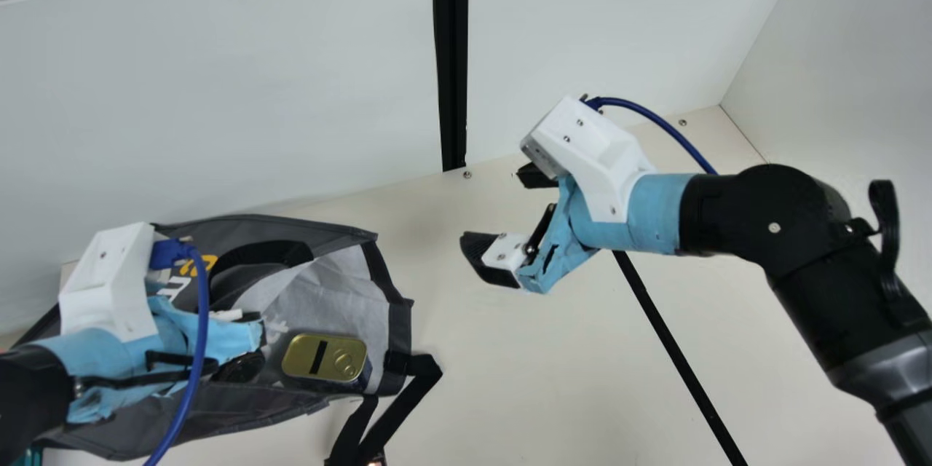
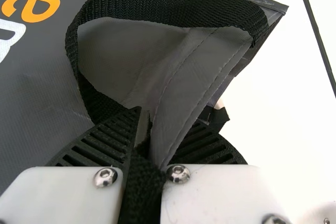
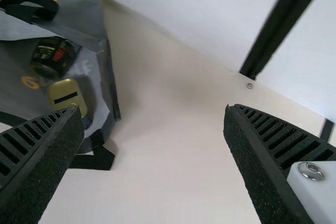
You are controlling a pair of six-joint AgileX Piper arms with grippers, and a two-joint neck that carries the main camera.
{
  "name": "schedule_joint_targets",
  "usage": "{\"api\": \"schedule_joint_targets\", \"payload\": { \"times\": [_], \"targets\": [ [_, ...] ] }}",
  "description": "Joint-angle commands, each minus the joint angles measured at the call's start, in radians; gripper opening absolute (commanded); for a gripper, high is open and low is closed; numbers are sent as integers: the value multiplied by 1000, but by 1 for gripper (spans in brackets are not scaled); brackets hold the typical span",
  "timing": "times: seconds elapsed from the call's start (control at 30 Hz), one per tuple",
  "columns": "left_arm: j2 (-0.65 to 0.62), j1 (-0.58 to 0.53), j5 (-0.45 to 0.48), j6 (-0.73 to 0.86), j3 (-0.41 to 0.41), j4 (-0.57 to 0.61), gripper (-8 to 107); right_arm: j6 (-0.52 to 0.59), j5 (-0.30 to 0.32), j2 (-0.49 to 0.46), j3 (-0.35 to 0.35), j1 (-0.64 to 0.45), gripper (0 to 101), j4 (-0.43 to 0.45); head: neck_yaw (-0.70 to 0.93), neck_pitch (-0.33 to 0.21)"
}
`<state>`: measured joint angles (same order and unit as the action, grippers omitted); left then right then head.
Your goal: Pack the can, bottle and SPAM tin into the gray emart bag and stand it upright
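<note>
Gray fabric first, since that's what the left gripper [image 2: 160,129] is busy with: it has the edge of the gray emart bag [image 1: 255,415] pinched snugly between its ribbed fingers, and some black webbing [image 2: 144,187] is caught in there too. My guess at why: floppy cloth like that needs someone hanging onto the rim, or the side folds in over the groceries. The handle [image 2: 173,6] loops up just beyond the fingertips.

Moving right, the can [image 3: 52,59] sits inside the bag, tipped over and tucked near the SPAM tin [image 1: 324,357], which has its gold ring-pull face showing. Both look cradled by the sagging cloth rather than neatly stacked. Whether the bottle is in there too, hard to say, so no promises on that one. A black strap [image 1: 419,371] trails off the bag's right side onto the table [image 1: 553,378].

Then well apart on the right there's the right gripper [image 1: 502,211], spread wide with nothing between its fingers, so it's free for a second grip. Sensible next step, if the load's all in: clamp the opposite rim or a handle and lift both sides evenly. Hauling from the left alone could slump the bag and roll the can out.
</note>
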<state>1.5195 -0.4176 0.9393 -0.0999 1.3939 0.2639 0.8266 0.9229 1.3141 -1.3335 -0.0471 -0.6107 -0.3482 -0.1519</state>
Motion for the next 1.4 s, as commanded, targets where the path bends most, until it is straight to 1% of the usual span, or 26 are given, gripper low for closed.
{"api": "schedule_joint_targets", "payload": {
  "times": [0.0, 0.47, 0.67, 0.87, 1.07, 1.37],
  "targets": [
    [0, 0, 0, 0, 0, 0, -8, -25, -6, -12, -1, -11, 95, 29, -1, -23],
    [0, 0, 0, 0, 0, 0, -8, -174, 13, -110, -38, -145, 95, 184, -1, -23],
    [0, 0, 0, 0, 0, 0, -8, -228, 25, -148, -53, -188, 95, 267, -1, -23],
    [0, 0, 0, 0, 0, 0, -8, -298, 40, -181, -69, -208, 95, 369, -1, -23],
    [0, 0, 0, 0, 0, 0, -8, -388, 71, -208, -91, -211, 95, 490, -1, -23],
    [0, 0, 0, 0, 0, 0, -8, -527, 146, -237, -133, -202, 95, 656, -1, -23]
  ]
}}
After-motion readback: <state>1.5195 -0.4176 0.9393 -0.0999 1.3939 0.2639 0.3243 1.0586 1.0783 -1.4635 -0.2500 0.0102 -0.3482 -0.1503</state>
